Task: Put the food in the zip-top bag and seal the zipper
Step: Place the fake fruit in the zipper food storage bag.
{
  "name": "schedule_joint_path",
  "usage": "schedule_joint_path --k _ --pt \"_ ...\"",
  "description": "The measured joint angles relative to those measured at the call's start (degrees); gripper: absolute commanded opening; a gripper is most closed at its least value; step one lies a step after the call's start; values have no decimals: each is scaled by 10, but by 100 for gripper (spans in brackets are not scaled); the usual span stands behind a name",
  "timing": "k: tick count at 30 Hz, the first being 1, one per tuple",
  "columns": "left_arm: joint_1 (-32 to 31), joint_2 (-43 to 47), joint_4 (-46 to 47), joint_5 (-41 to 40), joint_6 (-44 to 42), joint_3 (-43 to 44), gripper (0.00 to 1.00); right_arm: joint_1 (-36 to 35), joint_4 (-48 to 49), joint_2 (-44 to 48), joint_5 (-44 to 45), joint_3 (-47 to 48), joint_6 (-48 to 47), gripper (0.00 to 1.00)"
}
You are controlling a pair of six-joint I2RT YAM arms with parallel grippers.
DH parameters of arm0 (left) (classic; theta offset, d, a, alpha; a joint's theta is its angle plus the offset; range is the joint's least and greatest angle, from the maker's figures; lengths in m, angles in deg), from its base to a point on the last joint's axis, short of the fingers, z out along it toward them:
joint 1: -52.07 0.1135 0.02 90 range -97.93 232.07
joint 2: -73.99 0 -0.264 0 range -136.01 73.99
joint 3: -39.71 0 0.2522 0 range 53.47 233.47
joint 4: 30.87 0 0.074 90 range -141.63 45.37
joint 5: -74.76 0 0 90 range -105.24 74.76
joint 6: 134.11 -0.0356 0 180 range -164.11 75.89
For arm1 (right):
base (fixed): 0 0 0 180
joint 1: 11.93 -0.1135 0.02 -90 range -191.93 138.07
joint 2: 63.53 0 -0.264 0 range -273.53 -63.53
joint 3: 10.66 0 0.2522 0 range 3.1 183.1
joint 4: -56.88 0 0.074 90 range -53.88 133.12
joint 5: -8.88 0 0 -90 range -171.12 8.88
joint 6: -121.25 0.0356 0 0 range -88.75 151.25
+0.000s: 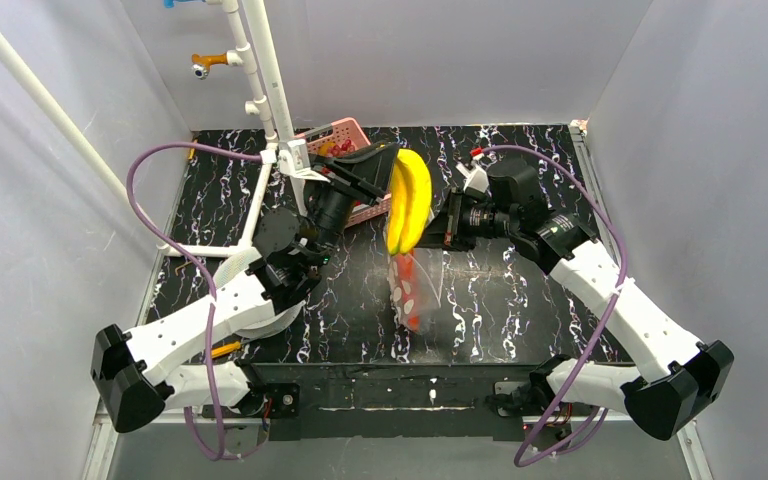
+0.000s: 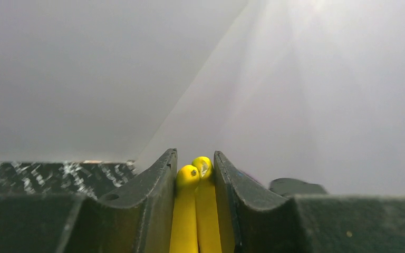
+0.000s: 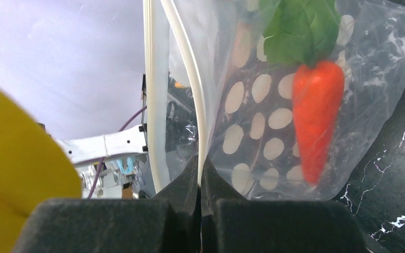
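Observation:
My left gripper (image 1: 385, 178) is shut on the yellow banana (image 1: 409, 200) and holds it in the air over the bag's mouth; the banana's two stems (image 2: 195, 179) sit between the jaws (image 2: 196, 174). My right gripper (image 3: 200, 166) is shut on one lip of the zip-top bag (image 3: 253, 121), pinching its white zipper strip (image 3: 198, 116), and holds the bag hanging with the mouth spread open. The other strip (image 3: 150, 95) stands apart to the left. Inside the bag hangs an orange-red carrot (image 3: 316, 116) with green leaves. In the top view the bag (image 1: 412, 290) hangs below the banana.
The pink basket (image 1: 345, 150) sits at the back behind the left gripper, with red pieces inside. A white pipe frame (image 1: 260, 90) stands at the back left. Grey walls close in both sides. The black marbled table (image 1: 520, 300) lies below.

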Motion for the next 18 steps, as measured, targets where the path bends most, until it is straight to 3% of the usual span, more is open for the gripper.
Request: schedule_joint_path --k 4,10,18 --pt "-1 0 59 55 16 1 0 0 -5 0 -26 0 -19 1" --pt "-2 -66 229 179 49 1 0 0 11 0 -110 0 -10 1" --pt "0 -131 336 274 47 1 0 -1 28 15 -165 0 16 1"
